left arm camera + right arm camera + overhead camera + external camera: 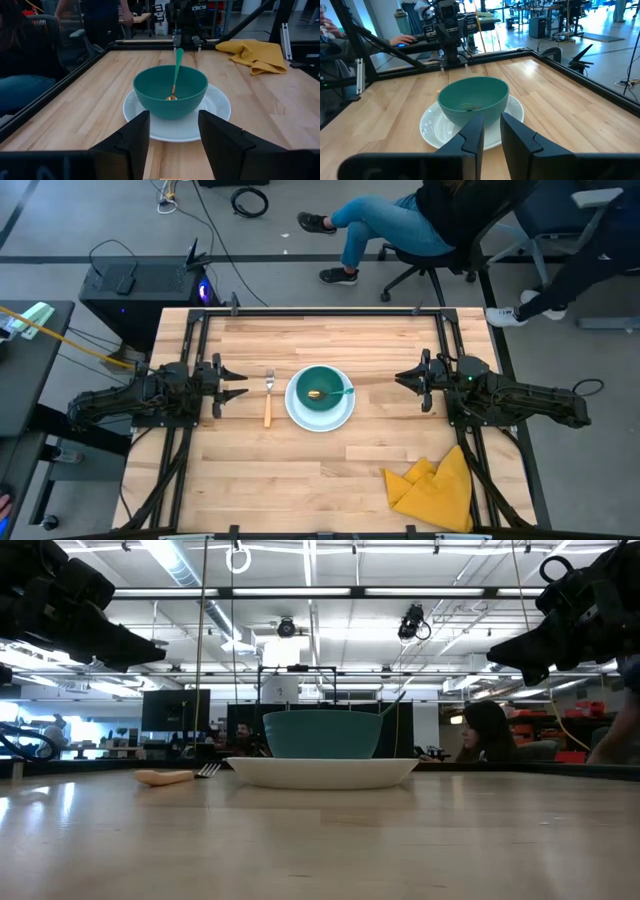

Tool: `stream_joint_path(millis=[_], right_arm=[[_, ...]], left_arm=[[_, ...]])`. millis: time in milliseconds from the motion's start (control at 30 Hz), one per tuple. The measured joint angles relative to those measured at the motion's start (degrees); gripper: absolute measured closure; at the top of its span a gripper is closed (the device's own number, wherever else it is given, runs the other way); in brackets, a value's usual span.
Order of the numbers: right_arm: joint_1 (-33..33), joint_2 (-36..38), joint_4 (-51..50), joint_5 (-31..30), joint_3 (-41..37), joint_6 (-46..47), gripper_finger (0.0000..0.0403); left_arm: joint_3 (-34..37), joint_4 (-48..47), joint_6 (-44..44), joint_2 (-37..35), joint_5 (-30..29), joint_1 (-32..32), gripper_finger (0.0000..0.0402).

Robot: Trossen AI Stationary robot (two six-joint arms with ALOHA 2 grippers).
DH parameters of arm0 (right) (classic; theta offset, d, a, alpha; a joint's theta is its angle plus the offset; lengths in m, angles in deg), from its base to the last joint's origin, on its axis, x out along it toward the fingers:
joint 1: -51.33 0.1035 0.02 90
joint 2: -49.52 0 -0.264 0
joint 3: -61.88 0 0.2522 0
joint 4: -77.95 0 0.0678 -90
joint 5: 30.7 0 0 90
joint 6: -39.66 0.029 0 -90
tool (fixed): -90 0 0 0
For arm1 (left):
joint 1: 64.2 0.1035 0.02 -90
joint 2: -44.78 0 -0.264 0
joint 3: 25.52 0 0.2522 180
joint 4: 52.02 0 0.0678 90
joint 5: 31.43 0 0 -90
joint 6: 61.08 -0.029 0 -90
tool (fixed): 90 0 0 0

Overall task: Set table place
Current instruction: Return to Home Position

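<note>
A teal bowl stands on a round white plate at the table's middle. A gold spoon with a teal handle lies in the bowl, its handle leaning on the rim toward the right. An orange-handled fork lies on the table left of the plate. My left gripper is open and empty, above the table left of the fork. My right gripper is nearly closed and empty, above the table right of the plate. The bowl also shows in the left wrist view and the right wrist view.
A crumpled yellow cloth lies at the table's near right corner. The black frame edges the table. People sit on chairs beyond the far edge. Bare wood lies along the near and far sides of the plate.
</note>
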Motion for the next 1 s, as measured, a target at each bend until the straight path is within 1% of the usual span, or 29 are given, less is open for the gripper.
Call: stream_joint_path(millis=[233,567,1000], right_arm=[[0.0,0.0,0.0,0.0,0.0,0.0,0.0334],[0.0,0.0,0.0,0.0,0.0,0.0,0.0334],[0.0,0.0,0.0,0.0,0.0,0.0,0.0334]], left_arm=[[0.0,0.0,0.0,0.0,0.0,0.0,0.0229],[0.0,0.0,0.0,0.0,0.0,0.0,0.0224],[0.0,0.0,0.0,0.0,0.0,0.0,0.0229]])
